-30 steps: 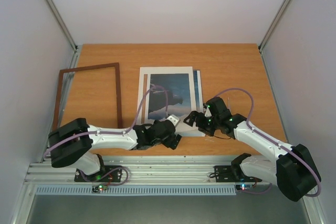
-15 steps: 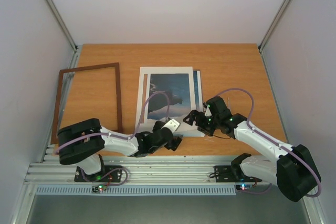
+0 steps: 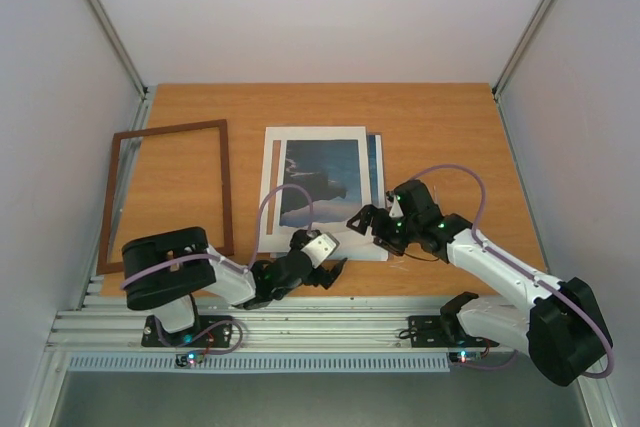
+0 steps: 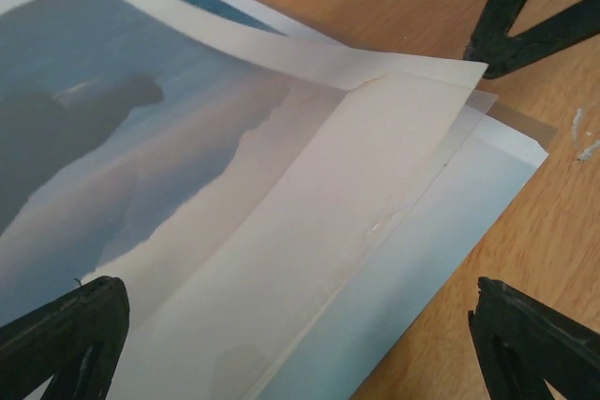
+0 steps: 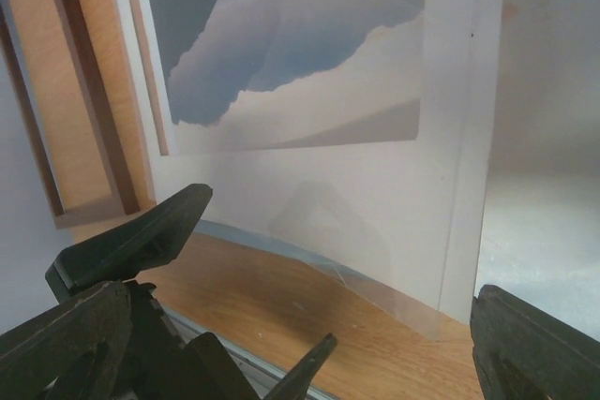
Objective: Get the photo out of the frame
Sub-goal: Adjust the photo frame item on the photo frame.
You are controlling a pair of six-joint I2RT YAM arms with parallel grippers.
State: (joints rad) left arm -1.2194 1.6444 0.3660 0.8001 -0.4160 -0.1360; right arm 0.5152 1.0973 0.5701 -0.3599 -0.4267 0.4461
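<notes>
The photo [image 3: 322, 179] lies flat in mid-table under a cream mat, its blue mountain scene showing through the cut-out and a blue strip along the right side. The empty frame [image 3: 227, 187] lies apart on the left. My left gripper [image 3: 333, 265] is open, low at the stack's near edge. In its wrist view the photo's pale corner [image 4: 441, 231] sticks out under the mat, between the left gripper's [image 4: 300, 344] wide fingers. My right gripper [image 3: 362, 225] is open at the stack's near right corner. In the right wrist view this gripper [image 5: 300, 344] holds nothing, and the frame [image 5: 94, 110] shows at the left.
The cream mat board [image 3: 272, 187] covers the photo's borders. A clear sheet's corner [image 5: 403, 302] juts from under the stack at the near right. White walls close in on both sides. The metal base rail [image 3: 300, 322] runs along the near edge.
The left arm has turned its gripper, which is still low at the stack's near edge. The right gripper has barely moved. The stack and frame have not moved.
</notes>
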